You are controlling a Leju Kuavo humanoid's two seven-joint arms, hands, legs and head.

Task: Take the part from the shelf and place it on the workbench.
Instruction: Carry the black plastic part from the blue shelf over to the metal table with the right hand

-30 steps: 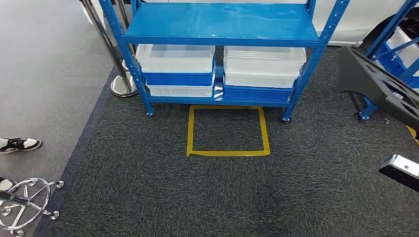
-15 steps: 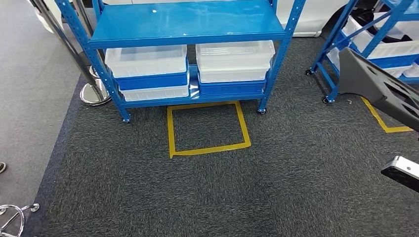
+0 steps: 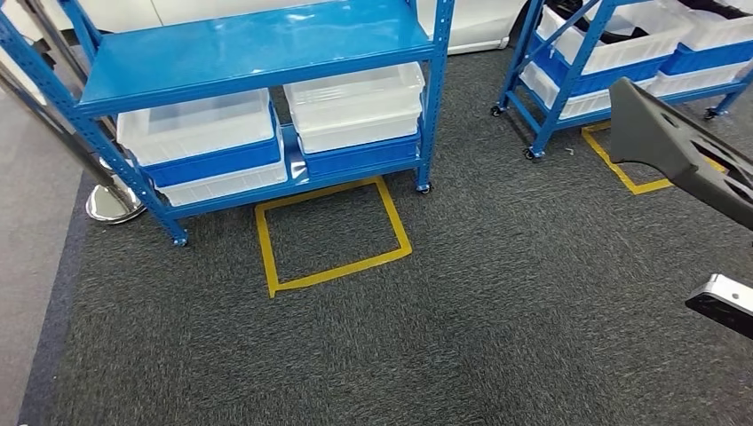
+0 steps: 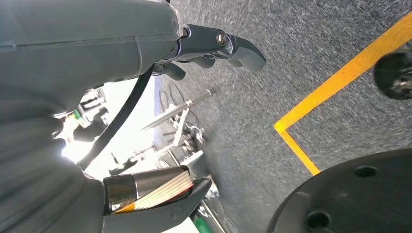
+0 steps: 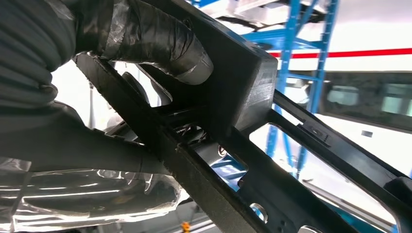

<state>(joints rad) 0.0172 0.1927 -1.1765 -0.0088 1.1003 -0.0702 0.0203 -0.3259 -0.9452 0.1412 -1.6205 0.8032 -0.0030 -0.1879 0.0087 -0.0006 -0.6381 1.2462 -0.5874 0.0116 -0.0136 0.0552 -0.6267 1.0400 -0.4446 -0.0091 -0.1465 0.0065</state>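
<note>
A long black framed part (image 3: 675, 155) juts in at the right edge of the head view, above the carpet. In the right wrist view my right hand (image 5: 141, 43) grips this part (image 5: 243, 92), with its thumb pressed on a thick block of the frame. My left hand (image 4: 145, 48) hangs over the dark carpet with its fingers (image 4: 233, 46) apart and nothing in them. The blue shelf (image 3: 249, 44) stands ahead on the left, its top board bare.
Clear and blue bins (image 3: 195, 133) fill the shelf's lower level. A yellow tape square (image 3: 333, 231) marks the carpet in front. A second blue shelf (image 3: 568, 53) with bins stands at the back right by another tape mark (image 3: 622, 169). A chrome post base (image 3: 111, 202) stands far left.
The whole picture has shifted left and tilted: the camera has turned right. The second shelf has come further into view; the shoe and chair base have left it. The part stays in my right hand.
</note>
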